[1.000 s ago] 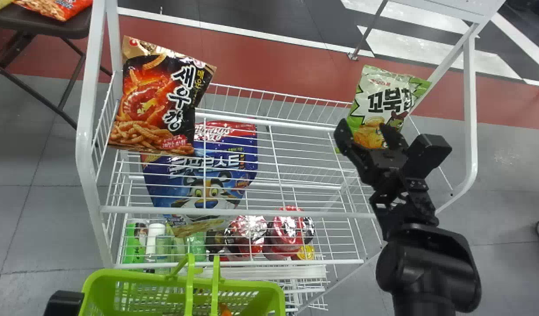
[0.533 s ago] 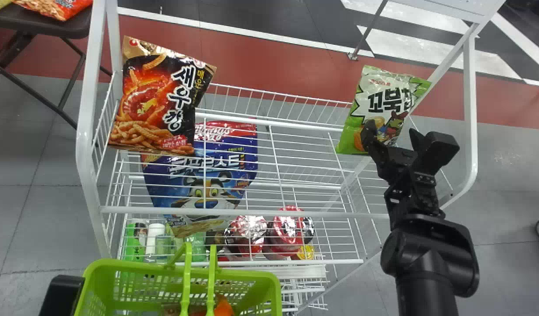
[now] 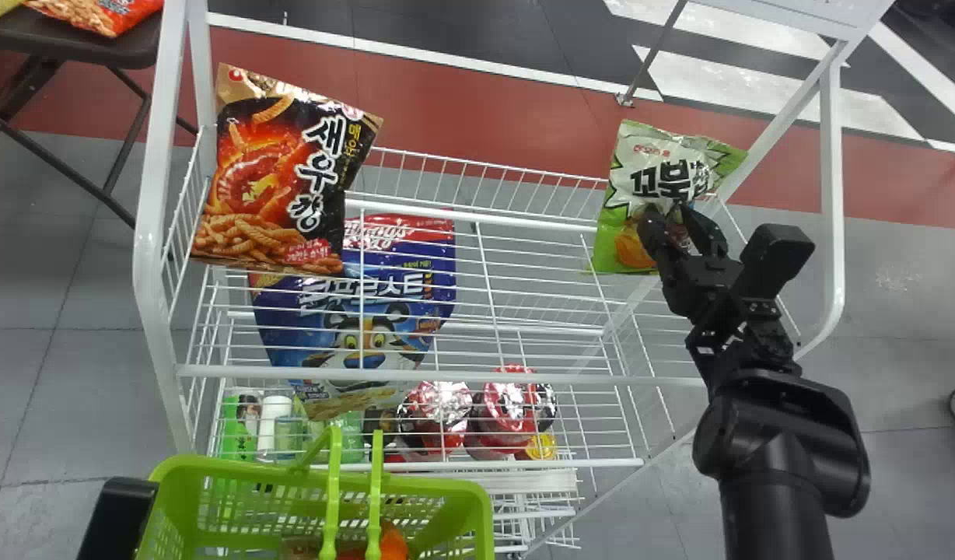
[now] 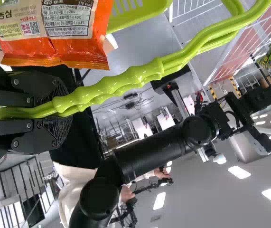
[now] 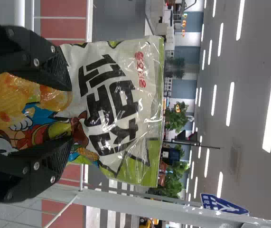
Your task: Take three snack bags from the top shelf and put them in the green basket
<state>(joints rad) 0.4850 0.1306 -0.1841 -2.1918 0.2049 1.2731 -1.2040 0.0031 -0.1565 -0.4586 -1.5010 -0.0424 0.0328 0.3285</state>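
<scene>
My right gripper [image 3: 678,219] is on the lower part of the green and white snack bag [image 3: 641,155] at the shelf's right end. In the right wrist view the right gripper [image 5: 69,113] is closing its fingers on that bag [image 5: 121,66], which stands upright and creased. A black and red snack bag [image 3: 267,179] leans at the shelf's left end. At the bottom left of the head view, my left gripper [image 3: 118,515] is beside the green basket [image 3: 477,513]. The left gripper [image 4: 45,111] is shut on the basket handle [image 4: 130,76]. An orange bag [image 4: 78,52] lies in the basket.
The white wire rack [image 3: 415,377] has upright posts at both sides. Beneath its top shelf are a blue bag [image 3: 353,311], bottles [image 3: 274,424] and red packages [image 3: 508,420]. A dark chair [image 3: 96,47] with more bags stands at the far left.
The right gripper's fingers have come closer together at the green and white bag, which has shifted left. Between the earlier frames, that gripper moved right and opened wider. The basket has moved slightly left and up.
</scene>
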